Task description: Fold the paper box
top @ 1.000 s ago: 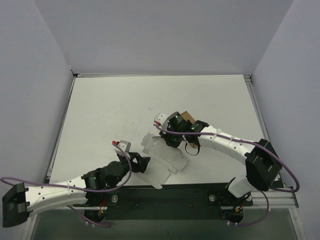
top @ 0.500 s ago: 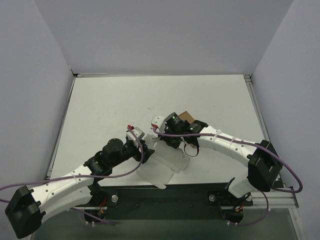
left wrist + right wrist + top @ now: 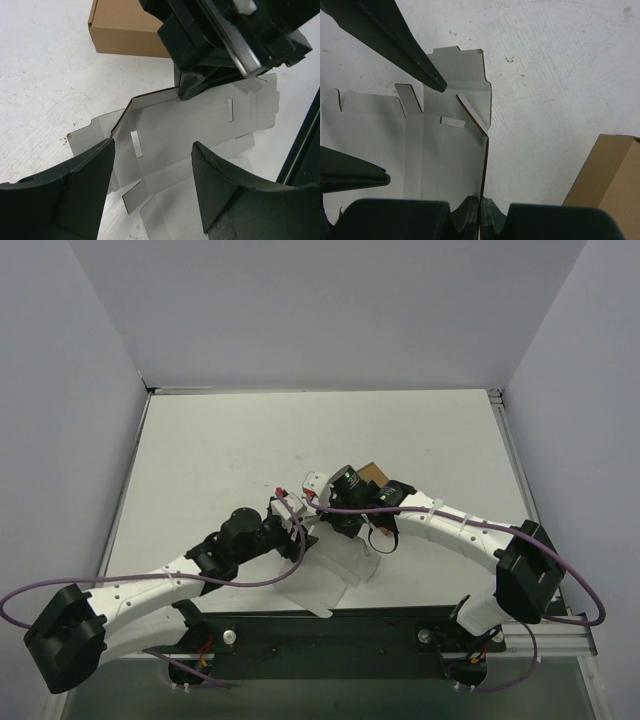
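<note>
The paper box (image 3: pixel 330 565) is a white-grey card blank with tabs and slots, lying near the table's front middle. In the right wrist view the paper box (image 3: pixel 445 155) has one side panel raised on edge, and my right gripper (image 3: pixel 481 212) is shut on that panel's edge. My right gripper (image 3: pixel 338 520) sits at the blank's far edge. My left gripper (image 3: pixel 300 527) is open, just above the blank's left part. In the left wrist view its fingers (image 3: pixel 70 195) stand wide apart over the paper box (image 3: pixel 190 125), holding nothing.
A small closed brown cardboard box (image 3: pixel 375 476) stands just behind the right gripper; it also shows in the left wrist view (image 3: pixel 127 30) and the right wrist view (image 3: pixel 610 175). Grey walls enclose the table on three sides. A black rail (image 3: pixel 330 630) runs along the near edge.
My left arm has moved a little forward and right over the blank's left part, close to the right gripper. The right gripper has kept its hold.
</note>
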Robot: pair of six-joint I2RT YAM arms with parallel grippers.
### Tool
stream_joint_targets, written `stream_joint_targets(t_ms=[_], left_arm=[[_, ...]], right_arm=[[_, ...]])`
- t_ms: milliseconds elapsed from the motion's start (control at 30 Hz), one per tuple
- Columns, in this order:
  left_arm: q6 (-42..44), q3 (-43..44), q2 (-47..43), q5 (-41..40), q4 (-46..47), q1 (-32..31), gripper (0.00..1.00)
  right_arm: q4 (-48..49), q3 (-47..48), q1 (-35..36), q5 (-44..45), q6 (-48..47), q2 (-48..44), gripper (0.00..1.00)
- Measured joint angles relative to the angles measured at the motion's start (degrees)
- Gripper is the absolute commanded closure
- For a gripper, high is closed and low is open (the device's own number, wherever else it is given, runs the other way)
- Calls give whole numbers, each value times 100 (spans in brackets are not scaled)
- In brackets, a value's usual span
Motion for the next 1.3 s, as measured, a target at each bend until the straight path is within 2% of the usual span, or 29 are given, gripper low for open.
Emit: stream_joint_targets(t_ms=[433,867,1000,1100,1300], left_arm=[[190,50,656,221,680,31,62],[321,50,815,177,951,31,81],[424,50,911,157,1067,26,95],[483,48,962,140,1137,15,100],[595,48,1003,28,1246,-83,100]], right_arm=[[-17,11,-15,-28,37,0,100],[-57,11,-46,-70,92,-44,100],[-76,11,-50,-81,120,-66,100],[-111,11,-50,-92,140,-85,100],[-166,11,-50,-101,164,-151,100]])
